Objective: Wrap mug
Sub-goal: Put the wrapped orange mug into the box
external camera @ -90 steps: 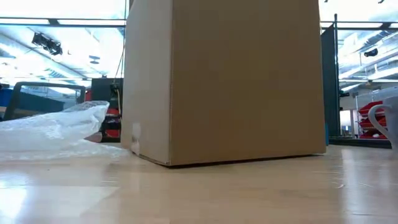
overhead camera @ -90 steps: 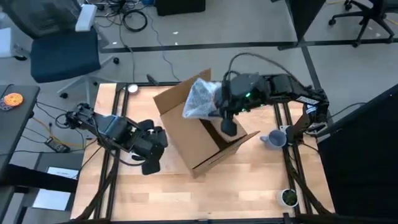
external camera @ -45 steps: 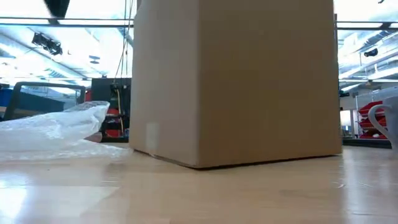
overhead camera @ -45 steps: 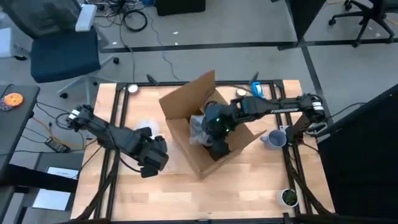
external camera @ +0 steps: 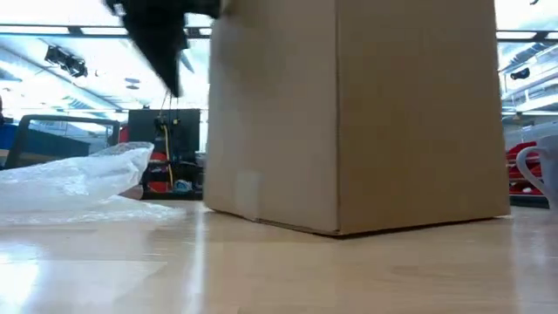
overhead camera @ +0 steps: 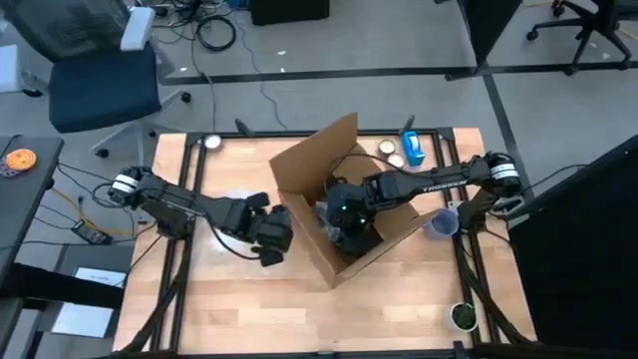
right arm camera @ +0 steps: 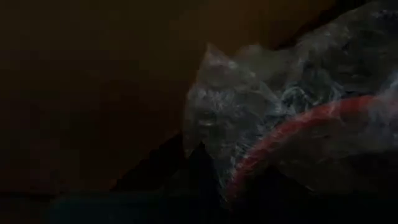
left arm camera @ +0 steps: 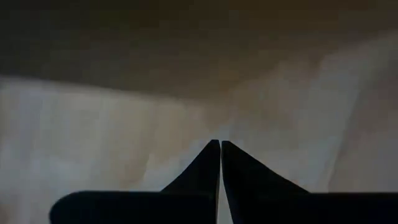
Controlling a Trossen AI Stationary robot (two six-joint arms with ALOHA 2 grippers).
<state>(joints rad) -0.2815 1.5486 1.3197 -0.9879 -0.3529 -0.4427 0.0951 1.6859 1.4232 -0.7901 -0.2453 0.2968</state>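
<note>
An open cardboard box (overhead camera: 334, 214) stands mid-table. Inside it lies the mug, red-rimmed (right arm camera: 292, 134) and wrapped in bubble wrap (right arm camera: 249, 99). My right gripper (overhead camera: 349, 221) reaches down into the box and is shut on that wrap (overhead camera: 329, 214). My left gripper (overhead camera: 271, 234) is shut and hangs just left of the box's left wall (left arm camera: 186, 50), showing in the low view as a dark shape (external camera: 161, 35) above the table. My right gripper has the wrapped mug's bubble wrap at a loose edge (right arm camera: 193, 134), pinched between its fingers, coming from above into the box. The bundle lies low in the box; the dark hides the rest. My left gripper is close to the box's left wall; whether it touches it, I cannot tell.
A loose sheet of bubble wrap (overhead camera: 231, 199) lies left of the box (external camera: 78, 183). A blue-grey mug (overhead camera: 439, 221) stands right of the box. Tape rolls and a blue thing (overhead camera: 402, 152) sit at the far edge, a small round object (overhead camera: 462, 316) near the right front.
My right gripper has gone down from above the box into it, carrying the wrapped bundle inside. My left gripper has moved toward the table's right, up to the box's left wall. The box has slid a little toward the right.
</note>
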